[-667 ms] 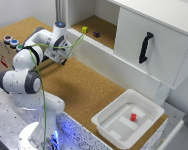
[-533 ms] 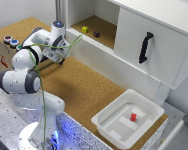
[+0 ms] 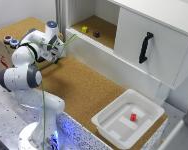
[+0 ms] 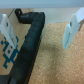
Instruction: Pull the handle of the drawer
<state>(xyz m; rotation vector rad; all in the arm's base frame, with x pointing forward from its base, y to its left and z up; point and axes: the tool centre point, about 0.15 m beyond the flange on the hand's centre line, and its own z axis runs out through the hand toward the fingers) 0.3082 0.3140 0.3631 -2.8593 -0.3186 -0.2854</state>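
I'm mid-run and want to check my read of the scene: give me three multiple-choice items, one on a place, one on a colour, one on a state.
1. Where is the small red block?
A. in the white bin
B. on the shelf
C. in the gripper

2. What colour is the drawer handle?
A. white
B. black
C. yellow

3. How does the gripper stand?
A. shut on the handle
B. shut on a block
C. open, holding nothing

Answers: 1 A, the block lies on the bin floor. 2 B, a dark bar on the white front. 3 C, the wrist view shows its fingers apart over cork.

Black vertical handle (image 3: 145, 47) on the white drawer (image 3: 154, 47) front, upper exterior view's right.
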